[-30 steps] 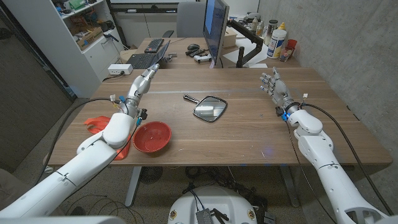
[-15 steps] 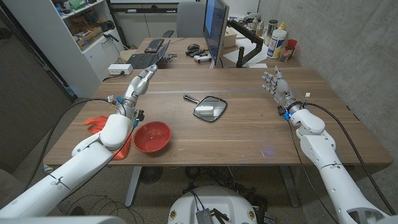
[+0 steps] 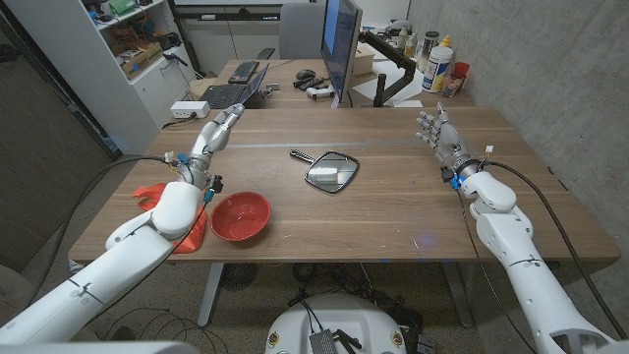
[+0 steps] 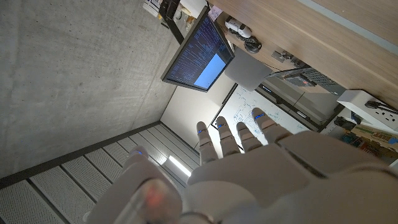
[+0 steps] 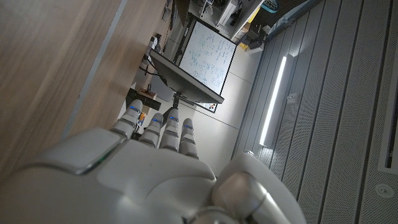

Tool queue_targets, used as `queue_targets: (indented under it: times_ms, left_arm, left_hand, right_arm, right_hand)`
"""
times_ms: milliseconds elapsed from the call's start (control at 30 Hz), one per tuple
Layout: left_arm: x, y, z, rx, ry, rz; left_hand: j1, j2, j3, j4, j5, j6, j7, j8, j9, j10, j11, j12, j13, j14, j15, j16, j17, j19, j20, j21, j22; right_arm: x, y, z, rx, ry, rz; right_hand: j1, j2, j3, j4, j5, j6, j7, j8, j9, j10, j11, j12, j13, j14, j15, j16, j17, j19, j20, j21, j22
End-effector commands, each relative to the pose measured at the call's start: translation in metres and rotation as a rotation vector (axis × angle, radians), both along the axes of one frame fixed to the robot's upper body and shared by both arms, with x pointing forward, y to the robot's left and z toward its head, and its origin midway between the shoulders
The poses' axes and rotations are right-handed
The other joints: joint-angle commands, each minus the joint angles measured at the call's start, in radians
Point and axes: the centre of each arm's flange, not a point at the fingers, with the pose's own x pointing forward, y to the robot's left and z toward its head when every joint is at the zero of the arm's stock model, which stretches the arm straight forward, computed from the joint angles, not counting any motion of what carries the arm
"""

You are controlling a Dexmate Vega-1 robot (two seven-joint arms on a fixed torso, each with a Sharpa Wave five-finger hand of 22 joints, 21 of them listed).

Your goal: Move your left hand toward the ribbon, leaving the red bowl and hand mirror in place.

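Head view: the left hand is raised over the wooden table, fingers stretched out straight and close together, holding nothing. It hangs well beyond the red bowl, toward the table's far edge, and the left forearm runs just beside the bowl's left rim. The ribbon, an orange-red strip, lies at the table's left edge, left of the red bowl, and the left arm covers part of it; a further piece of it shows between the arm and the bowl. The hand mirror lies flat on the table to the right of the bowl and farther from the robot, its dark handle pointing left, apart from the bowl.

The right hand stands well to the right of the red bowl, past the mirror, near the table's far right side, fingers extended upward and slightly apart, empty.

In the left wrist view the left hand shows its palm side, fingers straight and side by side, with a monitor beyond them. The right wrist view shows the right hand likewise extended beside the table's surface.
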Motion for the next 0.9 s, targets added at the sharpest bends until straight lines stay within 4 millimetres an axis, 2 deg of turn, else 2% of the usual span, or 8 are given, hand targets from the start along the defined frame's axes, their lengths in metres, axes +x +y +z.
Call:
queue_targets:
  times_ms: [33,167,433,900]
  left_arm:
    - [0.001,-0.011,0.001,0.000,-0.003,0.018]
    - [0.001,-0.016,-0.001,0.001,-0.004,0.029]
    - [-0.002,-0.027,-0.011,-0.016,-0.021,0.039]
    - [-0.016,-0.033,-0.014,-0.005,-0.024,0.073]
  left_hand:
    - [0.011,0.000,0.002,-0.005,0.008,0.005,0.001,0.002,0.003,-0.006,-0.001,0.001,0.002,-0.011,-0.034,0.005,0.000,0.004,0.005,-0.001,0.001]
    - [0.012,0.001,0.002,-0.006,0.009,0.005,-0.002,0.002,0.003,-0.005,-0.001,0.001,0.002,-0.012,-0.033,0.004,0.000,0.005,0.005,0.000,0.001]
    - [0.013,0.002,0.002,-0.007,0.010,0.004,-0.002,0.001,0.003,-0.005,-0.001,0.002,0.002,-0.010,-0.034,0.006,0.000,0.007,0.003,0.001,0.001]
    - [0.015,0.003,0.002,-0.009,0.011,0.005,-0.001,0.000,0.003,-0.002,-0.002,0.003,0.002,-0.010,-0.033,0.006,0.000,0.008,0.003,0.002,0.001]
  right_arm:
    - [0.002,-0.009,0.002,-0.028,-0.006,0.002]
    - [0.002,-0.012,0.000,-0.034,-0.010,0.008]
    - [-0.002,-0.017,-0.002,-0.067,-0.005,0.028]
    - [-0.009,-0.023,-0.004,-0.091,-0.017,0.033]
  right_hand:
    - [0.005,0.023,0.005,0.007,0.004,-0.005,0.003,0.003,0.003,-0.002,-0.001,0.000,0.002,-0.015,0.010,-0.001,0.000,-0.003,-0.002,-0.003,0.003]
    - [0.005,0.023,0.005,0.007,0.004,-0.005,0.005,0.003,0.003,-0.005,0.005,0.000,0.002,-0.053,0.012,-0.011,-0.001,-0.031,-0.020,-0.021,0.002]
    - [0.006,0.025,0.006,0.007,0.004,-0.006,0.006,0.003,0.003,-0.009,0.022,-0.001,0.002,-0.066,0.019,-0.010,-0.001,-0.033,-0.027,-0.027,0.002]
    - [0.009,0.034,0.011,0.007,0.005,-0.011,0.009,0.002,0.003,-0.015,0.016,-0.002,0.002,-0.068,0.016,-0.006,-0.002,-0.035,-0.029,-0.033,0.002]
